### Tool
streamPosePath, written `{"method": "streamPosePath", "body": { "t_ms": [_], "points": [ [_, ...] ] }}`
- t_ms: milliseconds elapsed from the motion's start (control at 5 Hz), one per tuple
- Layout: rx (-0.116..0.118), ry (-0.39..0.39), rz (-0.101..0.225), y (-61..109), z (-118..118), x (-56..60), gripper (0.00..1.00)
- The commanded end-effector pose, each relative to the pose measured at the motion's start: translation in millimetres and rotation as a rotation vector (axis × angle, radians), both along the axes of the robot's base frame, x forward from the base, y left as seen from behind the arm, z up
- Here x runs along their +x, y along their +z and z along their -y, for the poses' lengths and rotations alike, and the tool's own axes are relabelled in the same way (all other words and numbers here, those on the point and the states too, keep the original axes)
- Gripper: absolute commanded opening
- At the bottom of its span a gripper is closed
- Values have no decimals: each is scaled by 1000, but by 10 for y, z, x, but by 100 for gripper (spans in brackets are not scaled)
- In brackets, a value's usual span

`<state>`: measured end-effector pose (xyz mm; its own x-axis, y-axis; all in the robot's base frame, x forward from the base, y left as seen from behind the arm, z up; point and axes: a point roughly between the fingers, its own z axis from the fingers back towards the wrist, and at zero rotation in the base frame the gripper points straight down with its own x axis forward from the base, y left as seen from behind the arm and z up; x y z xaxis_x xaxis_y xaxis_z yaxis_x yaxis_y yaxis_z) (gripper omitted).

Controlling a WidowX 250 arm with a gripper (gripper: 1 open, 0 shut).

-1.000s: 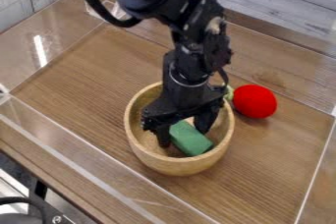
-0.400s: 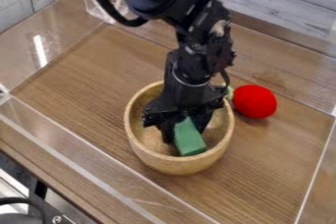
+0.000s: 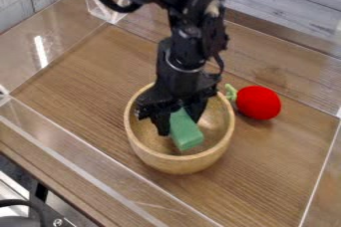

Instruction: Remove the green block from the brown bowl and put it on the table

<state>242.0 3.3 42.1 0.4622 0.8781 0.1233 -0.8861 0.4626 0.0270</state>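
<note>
- The green block (image 3: 184, 131) stands tilted inside the brown bowl (image 3: 144, 143), its upper end between the jaws.
- The black gripper (image 3: 178, 112) points straight down, its jaws closed on the block.
- A red toy (image 3: 257, 103) lies on the worktop (image 3: 80, 82) just beside the bowl.

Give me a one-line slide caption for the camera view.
End effector grips the green block inside the wooden bowl; a red toy sits beside it on the table.
</note>
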Motion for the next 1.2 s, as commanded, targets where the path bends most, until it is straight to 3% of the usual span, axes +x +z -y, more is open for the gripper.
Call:
{"method": "streamPosePath", "body": {
  "t_ms": [0,200,600,800,1000],
  "points": [
    [-11,46,61,178,-37,43,0],
    [-10,78,56,192,-56,-19,0],
    [-8,-24,44,177,294,-107,0],
    [12,-79,62,456,348,-98,0],
    [26,-199,96,790,507,-40,0]
  ]
}}
